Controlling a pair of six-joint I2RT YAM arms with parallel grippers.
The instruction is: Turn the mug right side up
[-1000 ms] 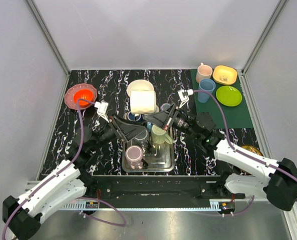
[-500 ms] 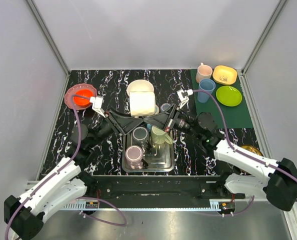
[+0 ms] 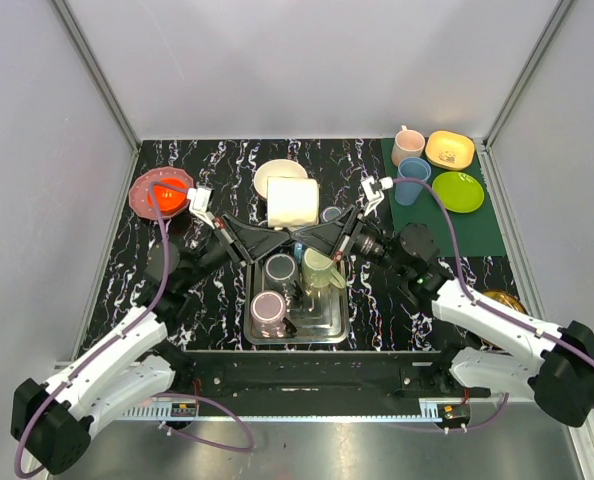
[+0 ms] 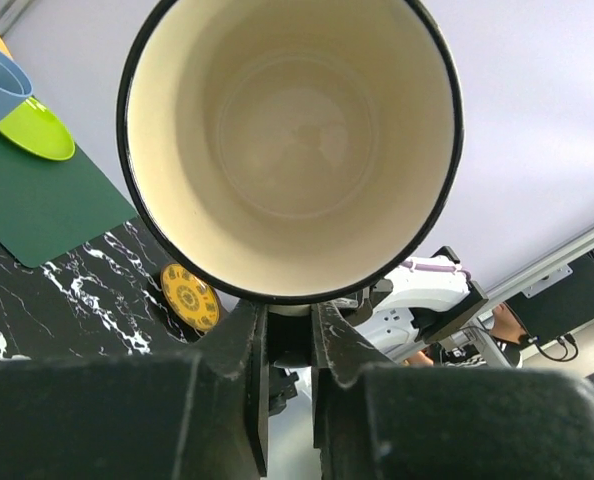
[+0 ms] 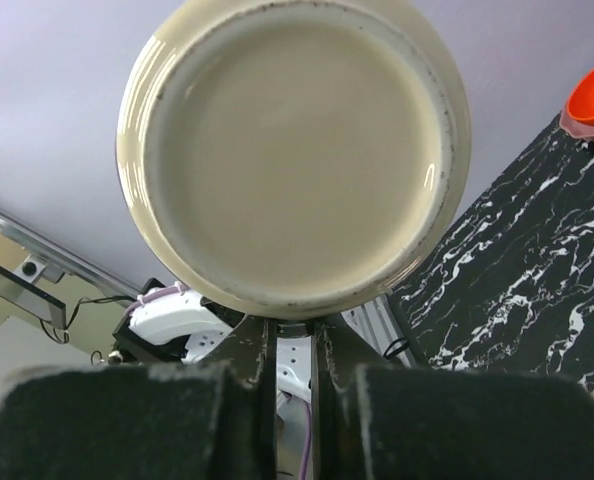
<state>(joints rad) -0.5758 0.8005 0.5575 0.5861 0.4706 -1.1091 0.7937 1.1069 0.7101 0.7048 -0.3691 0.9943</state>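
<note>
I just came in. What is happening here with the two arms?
Both arms meet above the metal tray and hold a cream mug in the air between them. The mug lies on its side: the left wrist camera looks into its open mouth, and the right wrist camera sees its base. The left gripper and the right gripper are each closed narrowly just under it; the exact grip point is hidden. The mug is not yet upright.

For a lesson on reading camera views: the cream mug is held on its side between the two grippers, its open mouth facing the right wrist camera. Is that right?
One detail is wrong. The cream mug turns its open mouth to the left wrist camera, as the left wrist view shows; the right wrist view shows its base. The rest stands.
</note>
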